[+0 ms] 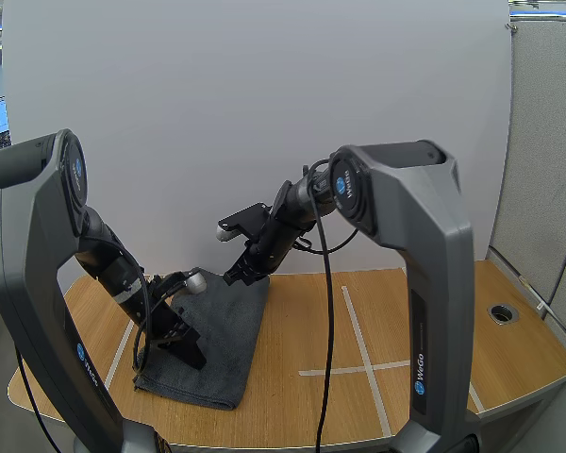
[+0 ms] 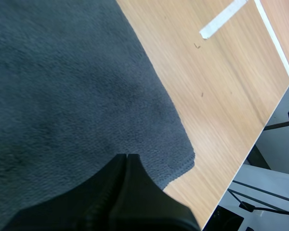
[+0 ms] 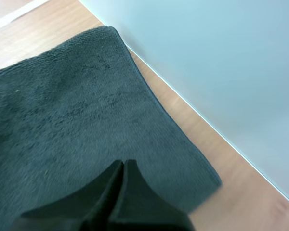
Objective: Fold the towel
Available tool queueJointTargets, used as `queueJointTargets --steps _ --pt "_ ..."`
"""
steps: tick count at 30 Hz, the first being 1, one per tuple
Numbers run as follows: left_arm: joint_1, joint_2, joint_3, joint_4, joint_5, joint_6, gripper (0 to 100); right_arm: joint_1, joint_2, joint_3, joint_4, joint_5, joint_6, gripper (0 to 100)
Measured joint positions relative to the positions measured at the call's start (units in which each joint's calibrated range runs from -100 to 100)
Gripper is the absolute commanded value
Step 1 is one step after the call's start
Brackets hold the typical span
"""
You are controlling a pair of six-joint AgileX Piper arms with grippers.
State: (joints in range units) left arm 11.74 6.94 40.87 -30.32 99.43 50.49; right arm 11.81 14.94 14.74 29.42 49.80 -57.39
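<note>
– Checking grippers: what did we log?
– We logged our left gripper (image 2: 126,156) and right gripper (image 3: 123,162) with fingers pressed together, holding nothing. The dark towel (image 1: 217,330) lay flat on the table (image 1: 434,321), under both of our tips.

- Towel (image 1: 212,340) flat on surface (image 1: 434,311), on surface's left half.
- Left end effector (image 1: 193,357) over towel's near half, tips down at the cloth; contact w/ towel: can't tell.
- Right end effector (image 1: 236,276) over towel's far edge, nr its far right corner.
- Tape lines (image 1: 358,340) on surface, right of towel, apart from it.
- Round hole (image 1: 502,313) in surface, well right of towel, beyond tape lines.
- Upright panel (image 1: 264,94) just behind towel's far edge.
- Surface's front edge just before towel's near corner.
</note>
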Motion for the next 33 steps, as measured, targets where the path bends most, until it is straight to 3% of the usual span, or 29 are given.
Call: queueJointTargets --steps 8,19,25,33 --pt "-0.07 0.0 5.5 0.3 0.0 0.9 0 0.9 12.3 -14.5 2.4 -0.3 -0.7 0" --pt "-0.07 0.0 6.1 3.1 -9.2 -0.9 0 1.0 16.9 -16.5 1.9 -1.3 -0.8 0" --pt "-0.07 0.0 6.1 7.0 -14.0 -3.8 0 -1.4 17.0 -16.8 1.4 1.4 -0.8 0" --pt "-0.07 -0.3 6.1 9.2 -20.2 -5.9 0 -6.7 16.8 -17.4 -0.5 18.5 -0.8 0"
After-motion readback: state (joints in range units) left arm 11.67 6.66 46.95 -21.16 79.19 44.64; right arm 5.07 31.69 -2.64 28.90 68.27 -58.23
